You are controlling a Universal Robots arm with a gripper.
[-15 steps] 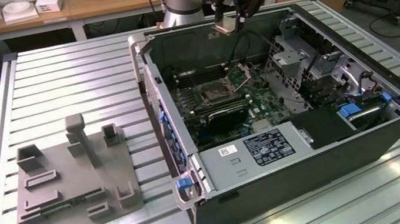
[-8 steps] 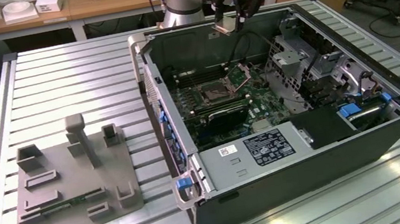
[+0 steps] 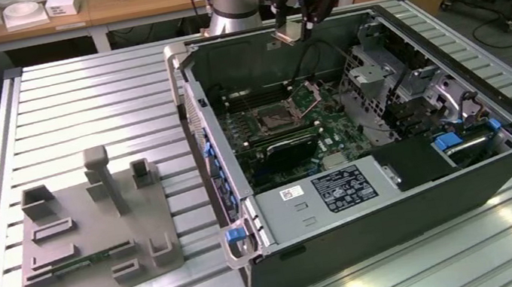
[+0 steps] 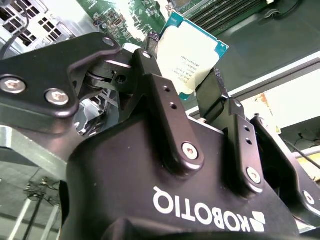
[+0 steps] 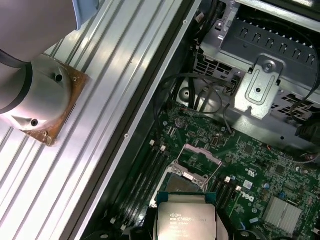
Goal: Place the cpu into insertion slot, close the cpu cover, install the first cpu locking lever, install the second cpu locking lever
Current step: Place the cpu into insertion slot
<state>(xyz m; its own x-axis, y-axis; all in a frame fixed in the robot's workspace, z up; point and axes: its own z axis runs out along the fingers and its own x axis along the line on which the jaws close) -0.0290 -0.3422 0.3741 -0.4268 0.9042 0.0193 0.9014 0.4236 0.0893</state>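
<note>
The cpu point(image 4: 192, 55) has a matt metal face; the table point(image 3: 86, 93) is shiny metal.

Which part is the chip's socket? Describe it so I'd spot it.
Inside the open black computer case, find the green circuit board. The insertion slot is its square socket, dark centre and silvery rim, unlike the long narrow memory slots alongside.

Open computer case point(image 3: 401, 225) on slatted metal tabletop point(image 3: 95, 84). Grey moulded fixture plate point(image 3: 98, 243) at the exterior view's left, apart from case (upright posts on it). Wooden desk point(image 3: 144, 4) far behind.
</note>
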